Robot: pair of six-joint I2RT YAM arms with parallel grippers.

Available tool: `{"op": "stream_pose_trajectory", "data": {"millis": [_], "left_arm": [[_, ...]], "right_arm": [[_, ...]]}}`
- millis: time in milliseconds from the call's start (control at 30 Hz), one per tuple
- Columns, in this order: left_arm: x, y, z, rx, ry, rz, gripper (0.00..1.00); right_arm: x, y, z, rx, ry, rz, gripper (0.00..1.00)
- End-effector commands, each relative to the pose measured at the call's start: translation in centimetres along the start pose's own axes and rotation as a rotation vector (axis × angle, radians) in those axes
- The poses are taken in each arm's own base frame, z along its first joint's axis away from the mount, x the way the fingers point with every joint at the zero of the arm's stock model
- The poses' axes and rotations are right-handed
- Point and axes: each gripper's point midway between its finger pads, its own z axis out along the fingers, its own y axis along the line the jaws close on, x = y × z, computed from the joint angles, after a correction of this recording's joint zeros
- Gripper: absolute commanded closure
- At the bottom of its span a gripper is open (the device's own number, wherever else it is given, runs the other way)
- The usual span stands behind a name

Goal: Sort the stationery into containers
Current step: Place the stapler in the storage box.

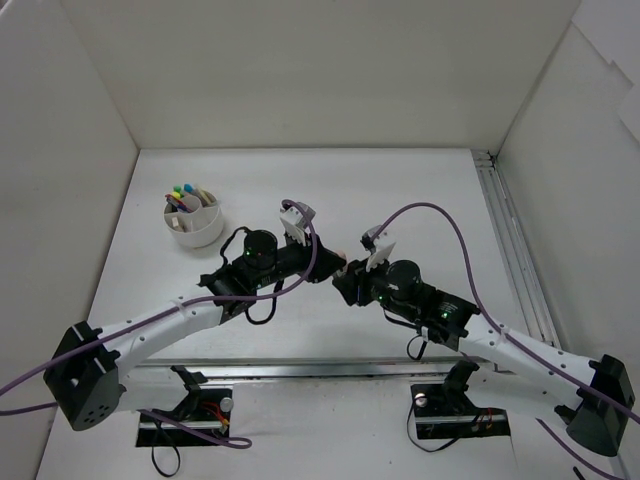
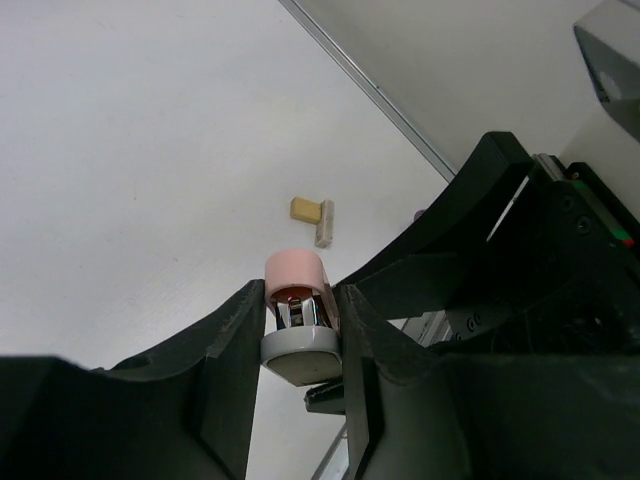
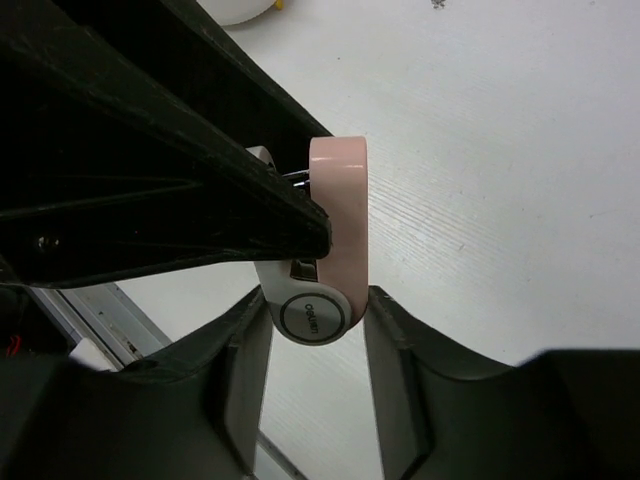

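A small pink and white stapler (image 2: 296, 275) hangs between both grippers above the middle of the table (image 1: 400, 190). My left gripper (image 2: 300, 305) is shut on it, one finger on each side. My right gripper (image 3: 315, 312) is opening around its round white end (image 3: 310, 320). In the top view the two grippers meet tip to tip, left gripper (image 1: 333, 263) and right gripper (image 1: 347, 273). The round white tub (image 1: 205, 238) stands at the far left and holds highlighters (image 1: 183, 189) with green, blue and yellow ends.
A tan eraser block (image 2: 304, 209) and a small white block (image 2: 325, 222) lie side by side on the table beneath the grippers. White walls enclose the table. A metal rail (image 1: 510, 250) runs along the right side.
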Motion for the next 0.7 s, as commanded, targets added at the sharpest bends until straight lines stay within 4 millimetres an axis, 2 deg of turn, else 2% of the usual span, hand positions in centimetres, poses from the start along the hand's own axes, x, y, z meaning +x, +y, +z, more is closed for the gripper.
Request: {"op": "stream_pose_trajectory", "data": {"millis": [0, 33, 100, 133, 167, 300, 333, 500, 533, 567, 667], "left_arm": [[-3.1, -2.3, -0.3, 0.063, -0.073, 0.043, 1.00], [-3.2, -2.1, -0.4, 0.052, -0.076, 0.056, 1.00], [-4.1, -1.5, -1.1, 0.002, -0.108, 0.074, 1.00], [-4.7, -1.5, -1.6, -0.012, -0.125, 0.101, 1.00], [-4.8, -1.4, -1.9, -0.022, -0.127, 0.108, 1.00], [-5.9, 3.0, -4.3, -0.199, -0.145, 0.114, 1.00], [-7.3, 4.7, -5.8, -0.263, -0.185, 0.117, 1.00], [-11.8, 10.9, -11.7, -0.533, -0.340, 0.170, 1.00], [-12.1, 11.6, -12.5, -0.559, -0.343, 0.201, 1.00], [-12.5, 13.2, -13.6, -0.616, -0.346, 0.225, 1.00], [-12.0, 15.6, -14.7, -0.633, -0.251, 0.376, 1.00]], "right_arm": [[-4.7, 1.3, -0.2, -0.028, -0.156, 0.028, 0.59], [-4.7, 1.3, -0.2, -0.026, -0.149, 0.033, 0.48], [-4.2, 1.1, 0.1, -0.008, -0.122, 0.038, 0.32], [-4.2, 0.7, 0.1, 0.015, -0.121, 0.053, 0.02], [-4.1, 0.5, 0.1, 0.030, -0.119, 0.058, 0.02], [-3.9, -0.9, -0.6, 0.101, -0.122, 0.082, 0.02], [-4.0, -1.5, -0.8, 0.133, -0.132, 0.092, 0.02], [-3.4, -3.6, -2.0, 0.230, -0.141, 0.102, 0.02], [-3.4, -3.6, -2.1, 0.233, -0.139, 0.096, 0.02], [-3.1, -3.8, -2.2, 0.242, -0.131, 0.091, 0.02], [-3.0, -4.5, -2.4, 0.273, -0.126, 0.062, 0.02]]}}
